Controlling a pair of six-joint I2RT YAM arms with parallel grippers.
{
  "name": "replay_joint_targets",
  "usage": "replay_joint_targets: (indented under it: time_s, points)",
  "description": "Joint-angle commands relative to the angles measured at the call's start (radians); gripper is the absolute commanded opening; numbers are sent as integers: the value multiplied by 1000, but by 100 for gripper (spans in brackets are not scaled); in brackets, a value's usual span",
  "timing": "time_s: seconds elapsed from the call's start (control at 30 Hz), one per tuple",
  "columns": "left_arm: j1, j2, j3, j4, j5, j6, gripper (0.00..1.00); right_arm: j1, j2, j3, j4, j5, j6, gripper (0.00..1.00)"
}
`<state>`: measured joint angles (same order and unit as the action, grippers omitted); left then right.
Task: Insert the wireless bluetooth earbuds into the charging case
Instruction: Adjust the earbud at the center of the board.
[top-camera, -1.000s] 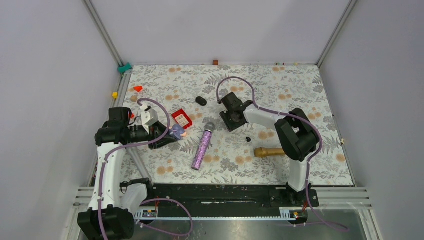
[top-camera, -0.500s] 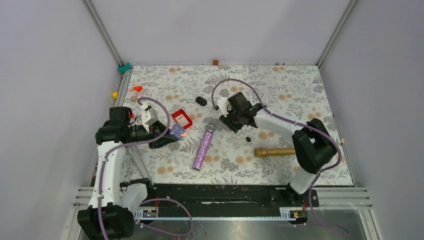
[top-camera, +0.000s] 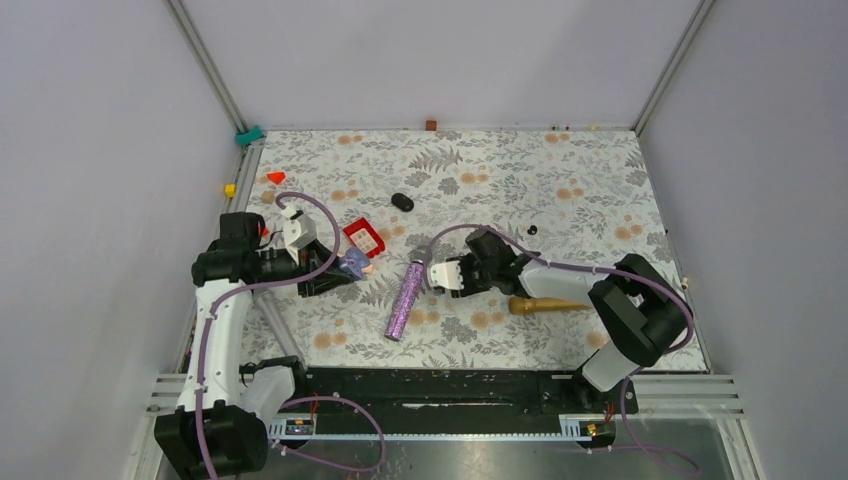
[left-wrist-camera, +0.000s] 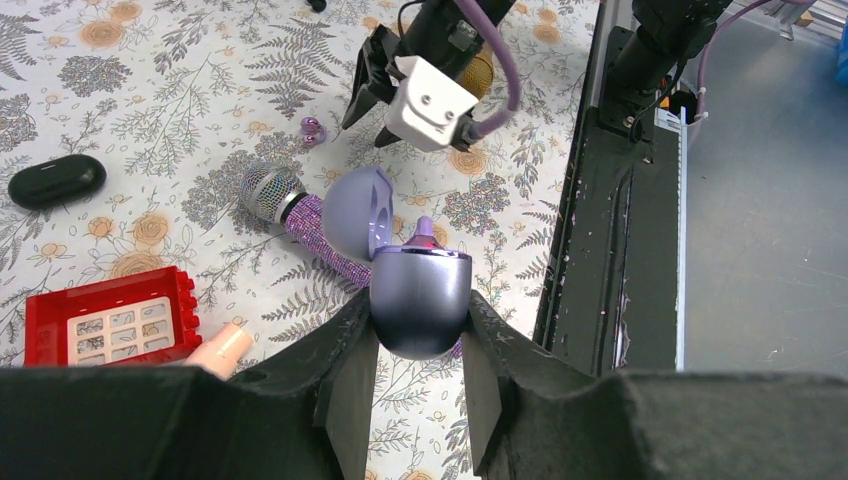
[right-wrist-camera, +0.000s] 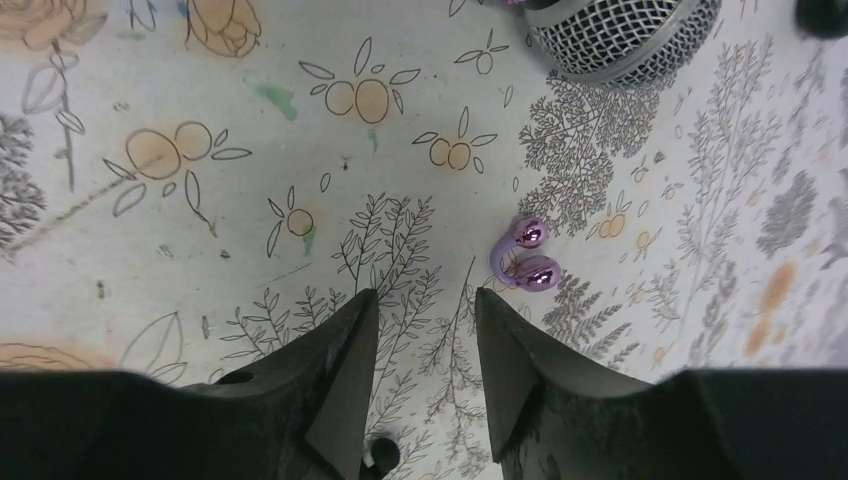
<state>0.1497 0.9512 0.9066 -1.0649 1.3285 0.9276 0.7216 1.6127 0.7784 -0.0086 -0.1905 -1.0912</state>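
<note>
My left gripper (left-wrist-camera: 420, 302) is shut on the bowl of a purple charging case (left-wrist-camera: 420, 295), held at the left (top-camera: 352, 262). Its lid (left-wrist-camera: 358, 212) is swung open and a purple tip (left-wrist-camera: 425, 232) pokes up from inside. A small purple clip-shaped earbud (right-wrist-camera: 525, 262) lies on the floral mat by the purple microphone's mesh head (right-wrist-camera: 620, 35). My right gripper (right-wrist-camera: 425, 312) hovers low just right and in front of that earbud, open, with only mat between its fingers. One tiny black bud (right-wrist-camera: 383, 455) lies under the gripper; another (top-camera: 531, 230) sits further back.
A glittery purple microphone (top-camera: 405, 298) lies mid-table and a gold one (top-camera: 545, 304) beside the right arm. A black oval capsule (top-camera: 402, 202) sits behind, and a red brick (top-camera: 364, 238) and a peach piece (left-wrist-camera: 220, 350) lie near the left gripper. Metal rails (top-camera: 450, 390) line the near edge.
My right arm has swung from the back centre toward the near side and come down beside the microphone head, its jaws widening. The left gripper and the case have not moved.
</note>
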Motion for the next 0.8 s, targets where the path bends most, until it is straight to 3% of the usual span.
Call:
replay_joint_targets:
  time_s: [0.0,0.77]
  points:
    - [7,-3,31,5,48,25,0,-6,-15,-76,213,-26,-252,46]
    - [8,-24,28,4,49,26,0,-75,54,62,-34,-96,-293,45]
